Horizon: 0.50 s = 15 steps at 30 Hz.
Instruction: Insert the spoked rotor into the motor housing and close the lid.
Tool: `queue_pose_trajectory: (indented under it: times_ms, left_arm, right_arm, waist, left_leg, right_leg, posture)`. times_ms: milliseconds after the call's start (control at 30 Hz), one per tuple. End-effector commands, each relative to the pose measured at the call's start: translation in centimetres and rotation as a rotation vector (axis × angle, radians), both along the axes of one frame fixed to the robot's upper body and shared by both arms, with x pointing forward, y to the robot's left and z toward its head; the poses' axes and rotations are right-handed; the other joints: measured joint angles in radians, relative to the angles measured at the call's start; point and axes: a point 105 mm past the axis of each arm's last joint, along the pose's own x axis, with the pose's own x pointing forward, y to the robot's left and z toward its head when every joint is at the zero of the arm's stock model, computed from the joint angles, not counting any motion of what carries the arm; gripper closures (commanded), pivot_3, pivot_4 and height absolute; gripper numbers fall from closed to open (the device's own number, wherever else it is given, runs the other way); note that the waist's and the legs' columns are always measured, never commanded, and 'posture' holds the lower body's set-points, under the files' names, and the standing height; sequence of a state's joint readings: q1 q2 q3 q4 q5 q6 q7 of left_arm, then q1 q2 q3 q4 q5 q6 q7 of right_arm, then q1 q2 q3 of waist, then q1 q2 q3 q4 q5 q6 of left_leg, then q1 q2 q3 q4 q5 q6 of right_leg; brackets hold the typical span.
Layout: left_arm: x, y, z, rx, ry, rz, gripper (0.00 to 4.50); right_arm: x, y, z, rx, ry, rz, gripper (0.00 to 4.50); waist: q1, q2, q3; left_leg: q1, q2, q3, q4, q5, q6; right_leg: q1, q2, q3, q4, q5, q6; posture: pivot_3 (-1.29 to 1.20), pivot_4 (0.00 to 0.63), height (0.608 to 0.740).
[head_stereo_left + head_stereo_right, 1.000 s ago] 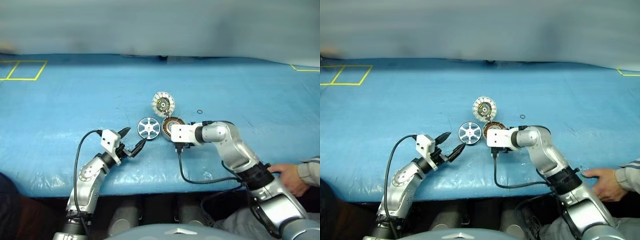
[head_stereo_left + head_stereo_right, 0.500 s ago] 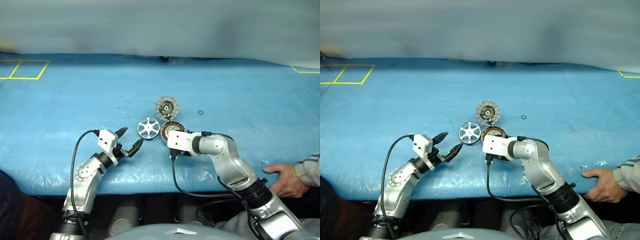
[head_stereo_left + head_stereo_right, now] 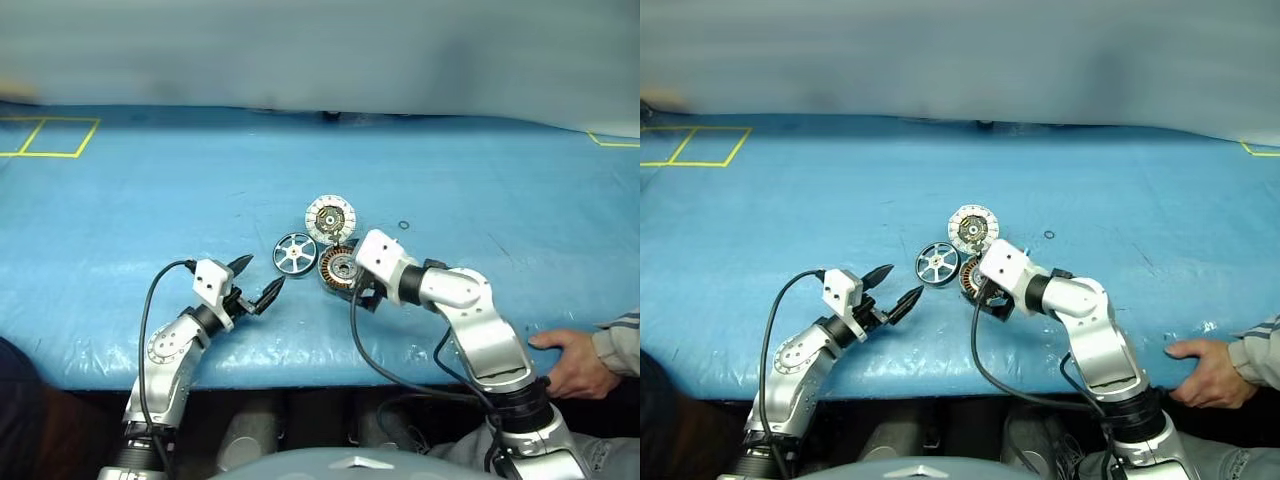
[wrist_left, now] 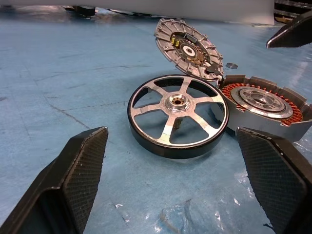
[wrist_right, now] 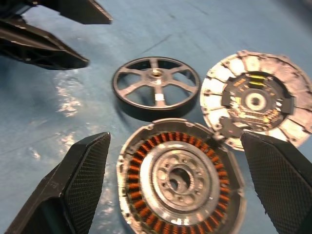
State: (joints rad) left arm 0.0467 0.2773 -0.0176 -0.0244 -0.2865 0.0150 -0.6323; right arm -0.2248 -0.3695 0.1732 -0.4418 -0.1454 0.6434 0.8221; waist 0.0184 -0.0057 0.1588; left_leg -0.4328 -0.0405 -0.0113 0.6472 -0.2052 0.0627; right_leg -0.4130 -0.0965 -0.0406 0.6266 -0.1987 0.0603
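The spoked rotor (image 3: 295, 253), a silver wheel with a dark rim, lies flat on the blue cover just left of the motor housing (image 3: 340, 267). The housing's copper windings (image 5: 141, 175) are exposed. The lid (image 3: 330, 219) is folded back behind it, whitish rim and dark centre facing up, joined at the housing's edge. My right gripper (image 5: 174, 141) hovers over the housing, tilted down, open, with nothing between its fingers. My left gripper (image 3: 262, 275) stands open and level a short way left of the rotor (image 4: 176, 102), pointing at it and holding nothing.
A small dark ring (image 3: 401, 225) lies on the cover right of the lid. A person's hand (image 3: 565, 355) rests on the table's front edge at the far right. Yellow tape (image 3: 50, 140) marks a square at the back left.
My right gripper has opened wider, and its wrist has lifted and rolled above the housing. The left arm has moved slightly to the left. The rotor lies about where it was; the housing and lid have shifted a little toward the front.
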Motion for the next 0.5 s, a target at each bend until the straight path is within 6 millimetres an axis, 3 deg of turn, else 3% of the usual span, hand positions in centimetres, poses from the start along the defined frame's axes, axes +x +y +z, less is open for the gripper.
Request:
queue_pose_trajectory:
  times_ms: [33, 200, 500]
  left_arm:
    - [0.2, 0.0, 1.1, -0.003, -0.046, -0.003, 0.0]
    - [0.3, -0.1, 1.4, 0.0, -0.052, -0.009, 0.0]
    - [0.5, -0.2, 1.3, 0.0, -0.056, -0.013, 0.0]
  right_arm:
    - [1.2, -2.4, 0.9, 0.055, -0.048, -0.128, 0.04]
    - [5.3, -8.0, -0.9, 0.095, -0.062, -0.545, 0.04]
    - [7.8, -10.6, -3.4, 0.277, -0.007, -0.754, 0.04]
  waist:
    - [0.0, 0.0, 0.0]
    - [-0.001, 0.0, 0.0]
    - [-0.006, 0.002, 0.001]
  left_leg:
    - [0.0, 0.0, 0.0, 0.0, 0.0, 0.0]
    - [0.0, 0.0, 0.0, -0.001, 0.0, 0.0]
    - [0.0, 0.0, 0.002, -0.001, 0.003, 0.005]
  right_leg:
    - [0.0, 0.0, 0.0, 0.0, 0.0, 0.0]
    - [-0.001, 0.001, 0.0, 0.0, 0.002, -0.004]
    - [-0.001, 0.006, 0.001, 0.0, 0.002, -0.005]
  posture:
    - [0.0, 0.15, 0.74]
    - [0.0, 0.15, 0.74]
    - [0.0, 0.15, 0.74]
